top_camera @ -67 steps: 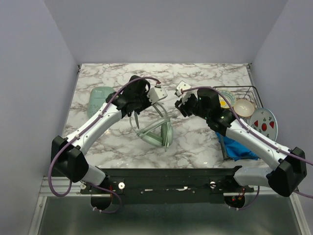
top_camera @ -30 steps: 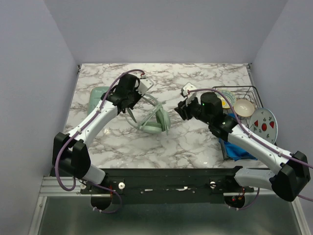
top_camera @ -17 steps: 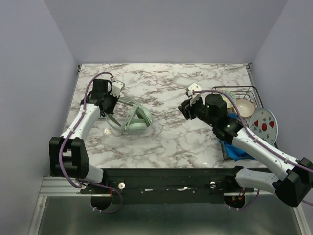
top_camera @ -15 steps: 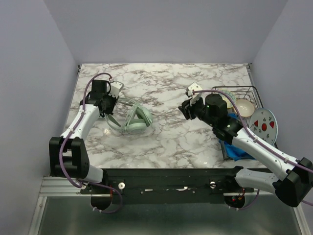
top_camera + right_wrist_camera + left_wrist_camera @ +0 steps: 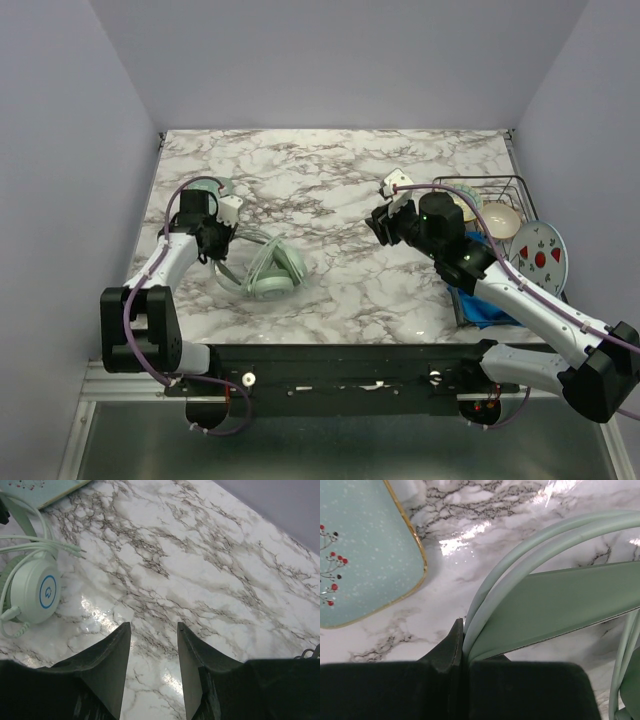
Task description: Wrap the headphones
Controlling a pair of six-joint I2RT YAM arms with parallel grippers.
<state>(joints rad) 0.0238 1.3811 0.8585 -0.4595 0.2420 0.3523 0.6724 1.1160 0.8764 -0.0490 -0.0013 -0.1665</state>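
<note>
The pale mint-green headphones point(image 5: 268, 272) lie on the marble table at the left, ear cups toward the right, thin cable looped around them. My left gripper point(image 5: 218, 247) is shut on the headband point(image 5: 545, 587), pinching its arch low between the jaws. In the right wrist view one ear cup point(image 5: 35, 592) with a blue ring and the cable point(image 5: 42, 545) show at the left edge. My right gripper point(image 5: 153, 627) is open and empty, hovering above bare marble near the table's middle right point(image 5: 378, 222), well apart from the headphones.
A flat mint-green plate point(image 5: 360, 550) with a gold rim lies at the far left, mostly hidden under the left arm in the top view. A wire dish rack point(image 5: 495, 195) with a bowl point(image 5: 498, 219), a strawberry plate point(image 5: 540, 250) and a blue cloth point(image 5: 485, 300) stand at the right.
My left gripper has dragged the headphones by the headband from the table's middle to the front left, beside the plate. The right gripper drew back slightly to the right and stayed open.
</note>
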